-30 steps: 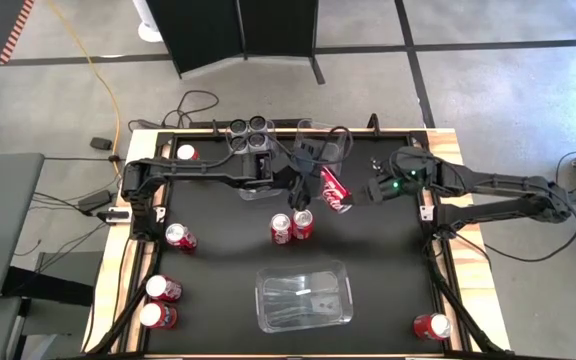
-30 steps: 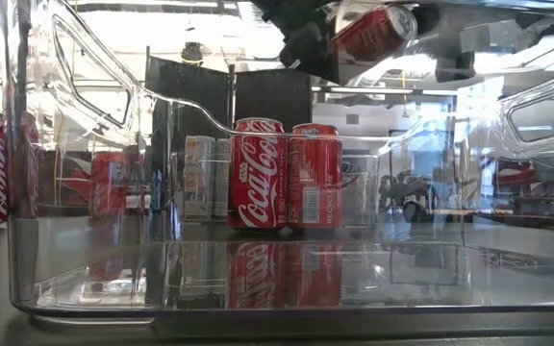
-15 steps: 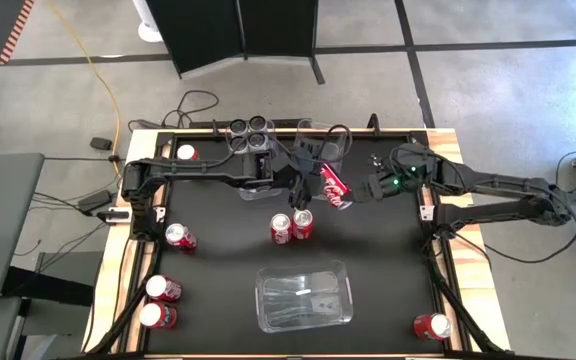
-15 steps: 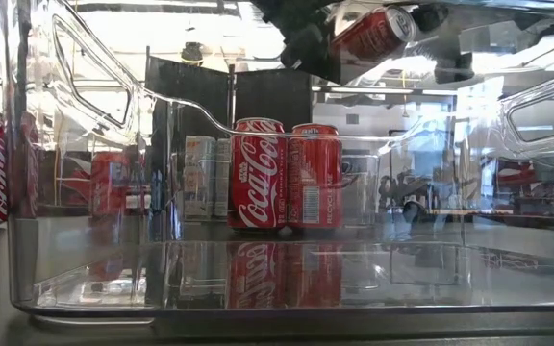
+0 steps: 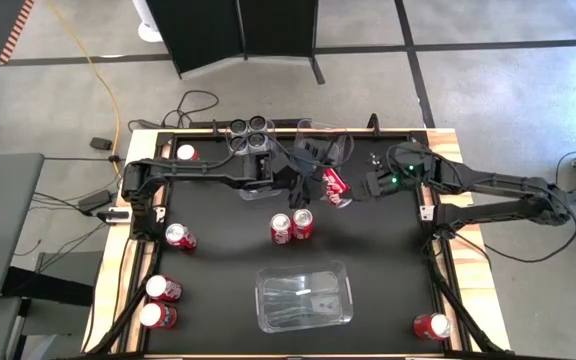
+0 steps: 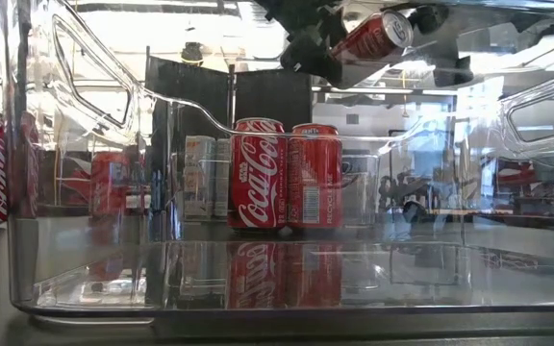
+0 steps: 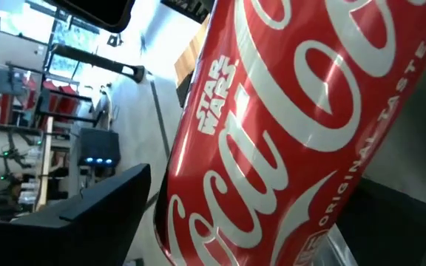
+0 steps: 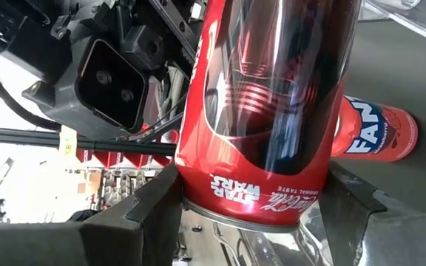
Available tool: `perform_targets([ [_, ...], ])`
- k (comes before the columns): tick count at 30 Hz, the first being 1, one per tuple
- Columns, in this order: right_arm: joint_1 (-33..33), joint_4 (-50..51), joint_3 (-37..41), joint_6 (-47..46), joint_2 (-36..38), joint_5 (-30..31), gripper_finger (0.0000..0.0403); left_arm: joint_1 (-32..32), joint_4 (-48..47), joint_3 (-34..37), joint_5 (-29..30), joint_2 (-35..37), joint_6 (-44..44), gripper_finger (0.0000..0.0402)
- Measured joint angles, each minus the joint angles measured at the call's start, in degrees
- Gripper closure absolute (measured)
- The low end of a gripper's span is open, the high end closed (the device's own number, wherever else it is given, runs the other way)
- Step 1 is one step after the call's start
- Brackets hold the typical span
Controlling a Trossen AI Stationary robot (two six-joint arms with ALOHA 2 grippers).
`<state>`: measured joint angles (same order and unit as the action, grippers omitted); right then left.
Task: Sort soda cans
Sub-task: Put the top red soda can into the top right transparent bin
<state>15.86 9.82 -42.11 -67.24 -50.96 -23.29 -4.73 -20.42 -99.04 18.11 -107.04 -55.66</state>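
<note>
You had the red soda can tilted in mid-air above the worktop, near its far side. The right gripper clenched its top; the left gripper stood released alongside. It looked rigid but thin-walled, slick and dentable: hold mid-body, gently.

high: straight down over the whole black-topped table | low: table height, level, looking through a clear rectangular plastic bin toward the far room | wrists: each very near one tilted red soda can | shared by all: that raised can.
</note>
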Motion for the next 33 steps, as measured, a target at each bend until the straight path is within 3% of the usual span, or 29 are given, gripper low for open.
perform_targets([
  [3, 0.73, -0.05, 0.00, 0.00, 0.00, -0.19, 0.0153, 0.00, 0.06, 0.00, 0.22, 0.02, 0.03, 0.0025],
  [9, 2.14, -0.04, 0.00, -0.57, 0.02, -0.92, 0.0153, 0.04, -0.09, 0.00, 0.59, 0.00, 0.13, 0.0088],
  [14, 3.19, -0.15, 0.00, -0.79, 0.02, -1.08, 0.0153, 0.07, -0.14, 0.00, 0.78, 0.01, 1.19, 0.0089],
  [20, 3.62, -2.43, 0.11, -2.25, 0.32, 1.37, 0.0140, -0.97, -1.29, 0.02, 1.48, 0.02, 13.77, 0.0089],
  [25, 7.12, -5.30, 0.28, 9.52, 4.31, 8.43, 0.0084, -2.99, 1.24, -0.12, 1.24, 0.09, 28.39, 0.0089],
  [30, 10.62, -10.11, 0.07, 18.38, 10.46, 15.33, 0.0020, -4.05, 1.78, -0.16, -4.48, 0.14, 40.11, 0.0089],
  [33, 11.99, -12.72, 0.04, 20.48, 11.74, 16.06, 0.0008, -4.85, 3.46, 0.00, -7.95, -0.04, 45.22, 0.0089],
])
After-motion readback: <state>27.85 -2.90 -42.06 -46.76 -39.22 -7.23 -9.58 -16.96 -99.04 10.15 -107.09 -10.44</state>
